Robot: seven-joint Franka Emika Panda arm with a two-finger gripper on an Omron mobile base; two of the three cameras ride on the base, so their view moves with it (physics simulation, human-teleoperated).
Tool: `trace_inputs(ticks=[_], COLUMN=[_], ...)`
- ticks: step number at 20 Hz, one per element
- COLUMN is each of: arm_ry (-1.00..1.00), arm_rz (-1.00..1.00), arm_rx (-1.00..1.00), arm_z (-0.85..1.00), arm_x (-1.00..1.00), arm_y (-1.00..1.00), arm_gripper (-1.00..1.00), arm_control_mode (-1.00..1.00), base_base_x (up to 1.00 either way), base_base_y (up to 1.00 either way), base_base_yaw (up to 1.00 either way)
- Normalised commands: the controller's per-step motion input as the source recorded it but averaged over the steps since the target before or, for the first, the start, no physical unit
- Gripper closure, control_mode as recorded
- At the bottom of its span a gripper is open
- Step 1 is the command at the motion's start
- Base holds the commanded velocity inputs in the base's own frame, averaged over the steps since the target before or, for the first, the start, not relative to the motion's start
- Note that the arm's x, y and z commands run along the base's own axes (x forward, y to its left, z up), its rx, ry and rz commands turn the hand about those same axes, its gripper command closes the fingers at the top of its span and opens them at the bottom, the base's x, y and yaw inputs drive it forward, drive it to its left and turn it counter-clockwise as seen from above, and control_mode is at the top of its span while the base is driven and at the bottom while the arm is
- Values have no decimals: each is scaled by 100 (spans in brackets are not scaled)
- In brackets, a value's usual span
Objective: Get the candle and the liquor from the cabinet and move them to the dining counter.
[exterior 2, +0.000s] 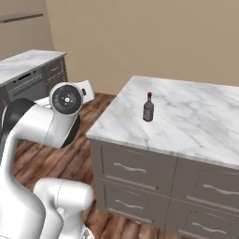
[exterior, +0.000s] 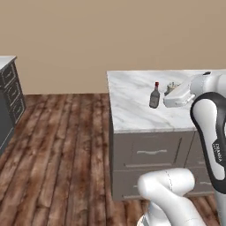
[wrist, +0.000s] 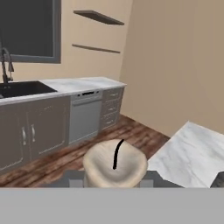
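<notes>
Beige stubby candle (wrist: 114, 162) sits clamped in the closed jaws, not set down yet, while small dark red-capped liquor bottle (exterior 2: 148, 108) already stands on the white marble tabletop (exterior 2: 196, 121).

I read only small pale lettering running along my own dark forearm band (exterior: 217, 152), at three o'clock, illegible.

Kitchen: sink (wrist: 22, 89), marble island (exterior 2: 196, 121).

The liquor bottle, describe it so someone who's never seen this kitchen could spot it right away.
Find the marble-topped dining counter over dark drawers. Toward its left end stands the liquor bottle, small, dark and upright. Its red cap and greyish label set it apart on the pale top.
</notes>
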Motion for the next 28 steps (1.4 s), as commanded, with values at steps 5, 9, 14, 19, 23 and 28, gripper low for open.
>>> trace_inputs(ticks=[5, 9, 14, 19, 23, 28], arm_ry=[0, 0, 0, 0, 0, 0], arm_rz=[0, 0, 0, 0, 0, 0], arm_rx=[0, 0, 0, 0, 0, 0], arm_z=[0, 0, 0, 0, 0, 0], arm_x=[0, 0, 0, 0, 0, 0], arm_y=[0, 0, 0, 0, 0, 0], arm_gripper=[100, 100, 100, 100, 100, 100], arm_control_mode=[100, 100, 100, 100, 100, 100], base_base_x=[30, 33, 36, 39, 51, 63], base_base_y=[-71, -74, -73, -70, -53, -33], base_base_yaw=[5, 0, 0, 0, -1, -6])
